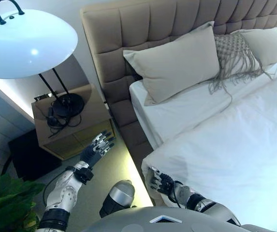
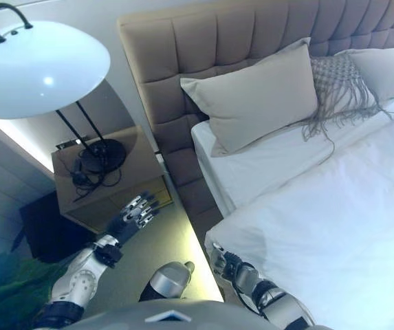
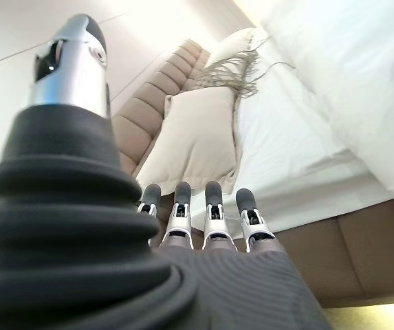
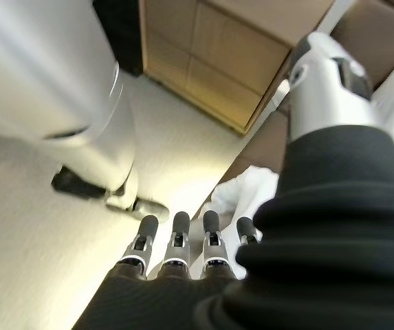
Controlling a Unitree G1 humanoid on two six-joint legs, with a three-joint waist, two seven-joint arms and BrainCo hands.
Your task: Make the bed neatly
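Left eye view shows a bed with a beige tufted upholstered headboard (image 1: 177, 24), a white fitted sheet (image 1: 177, 113), a large beige pillow (image 1: 177, 63), a grey fringed knitted cushion (image 1: 232, 55) and a second beige pillow (image 1: 269, 43), beside a wooden bedside table (image 1: 75, 123) carrying a white domed lamp (image 1: 27, 43), with a green houseplant (image 1: 5, 203) on the pale carpeted floor (image 1: 111, 171). The thick white duvet (image 1: 235, 154) covers the lower bed, its corner hanging just beside the right hand (image 1: 161, 182), whose fingers are straight and slightly apart, apparently not gripping it. The left hand (image 1: 97, 147) hovers over the floor near the table, fingers spread and empty, well apart from the duvet.
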